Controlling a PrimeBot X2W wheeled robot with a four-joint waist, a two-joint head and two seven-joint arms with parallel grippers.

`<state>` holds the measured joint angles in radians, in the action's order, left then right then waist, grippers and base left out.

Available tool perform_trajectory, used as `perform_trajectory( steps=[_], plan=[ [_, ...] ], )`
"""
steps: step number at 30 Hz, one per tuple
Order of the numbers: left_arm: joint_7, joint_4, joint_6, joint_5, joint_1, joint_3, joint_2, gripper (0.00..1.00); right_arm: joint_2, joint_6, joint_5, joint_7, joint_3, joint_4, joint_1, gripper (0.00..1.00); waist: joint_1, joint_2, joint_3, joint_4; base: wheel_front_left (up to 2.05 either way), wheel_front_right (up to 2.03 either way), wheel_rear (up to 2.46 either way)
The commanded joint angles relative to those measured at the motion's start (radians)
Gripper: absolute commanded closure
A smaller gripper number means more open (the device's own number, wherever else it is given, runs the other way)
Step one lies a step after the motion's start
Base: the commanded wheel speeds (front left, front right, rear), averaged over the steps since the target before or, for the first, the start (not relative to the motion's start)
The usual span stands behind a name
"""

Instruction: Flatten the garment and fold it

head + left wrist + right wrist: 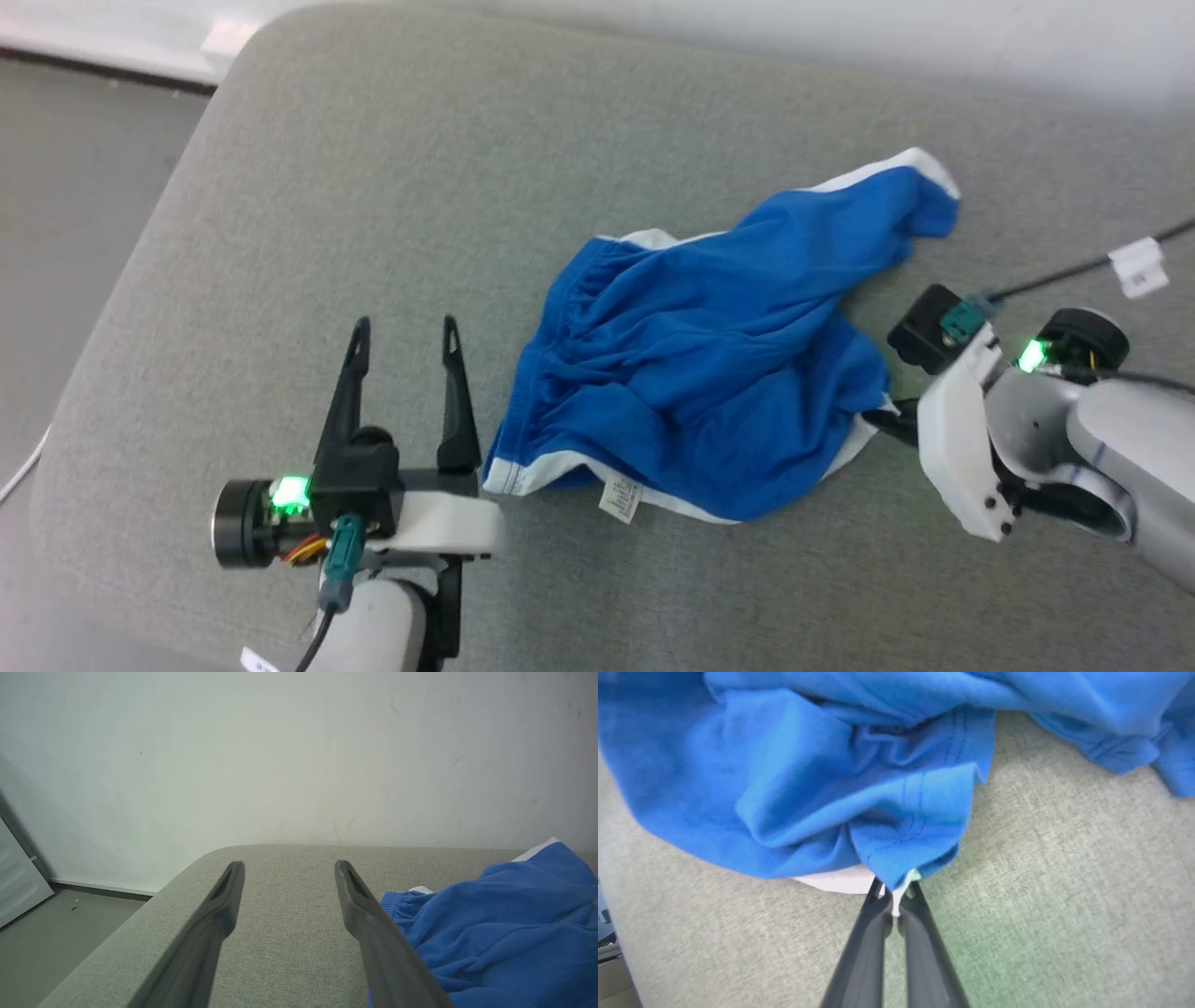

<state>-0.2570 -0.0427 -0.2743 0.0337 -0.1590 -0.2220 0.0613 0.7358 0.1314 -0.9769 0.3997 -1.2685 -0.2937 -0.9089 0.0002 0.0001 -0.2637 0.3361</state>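
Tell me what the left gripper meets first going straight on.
Probably nothing near: the left gripper points over bare grey cushion, the blue shorts just beside its path, the wall beyond.

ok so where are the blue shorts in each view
Head view: the shorts lie crumpled at centre, just right of the open left gripper.
Left wrist view: shorts in the lower right corner, right of that gripper.
Right wrist view: shorts across the top half, a hem corner pinched in the shut right gripper.
Shared landmark: the grey cushion under them.

Grey fabric cushion (373, 187), scuffed white wall (299, 756), grey floor (56, 933)
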Motion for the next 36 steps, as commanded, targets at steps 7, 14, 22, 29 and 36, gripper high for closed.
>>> perform_trajectory(
  steps=[7, 14, 22, 29, 36],
  plan=[
    [-0.005, -0.001, 0.01, -0.012, 0.069, 0.028, 0.025, 0.0, 0.144, -0.001, -0.054, -0.191, 0.07, 0.164, 0.098, 1.0, -0.0002, -0.0001, 0.132, -0.139, 0.0, 0.0, 0.0],
    [-0.005, 0.003, 0.025, -0.021, 0.087, 0.015, 0.029, 0.0, 0.251, -0.001, -0.133, -0.294, 0.179, 0.197, 0.348, 1.0, -0.0002, -0.0001, 0.153, -0.202, 0.0, 0.0, 0.0],
    [-0.005, -0.014, 0.042, -0.028, 0.102, 0.0, 0.044, 0.0, 0.151, -0.001, -0.152, -0.352, 0.251, 0.016, 0.602, 1.0, -0.0002, -0.0001, 0.177, -0.213, 0.0, 0.0, 0.0],
    [-0.005, -0.033, 0.127, -0.049, 0.12, -0.066, 0.106, 0.0, 0.059, -0.001, -0.07, -0.521, 0.41, -0.058, 0.673, 0.0, -0.0002, -0.0001, 0.236, -0.213, 0.0, 0.0, 0.0],
    [0.127, -0.052, 0.294, -0.073, 0.104, -0.17, 0.202, 0.0, 0.002, -0.001, 0.075, -0.615, 0.634, -0.017, 0.779, 0.0, -0.0002, -0.0001, 0.266, -0.215, 0.0, 0.0, 0.0]
  ],
)
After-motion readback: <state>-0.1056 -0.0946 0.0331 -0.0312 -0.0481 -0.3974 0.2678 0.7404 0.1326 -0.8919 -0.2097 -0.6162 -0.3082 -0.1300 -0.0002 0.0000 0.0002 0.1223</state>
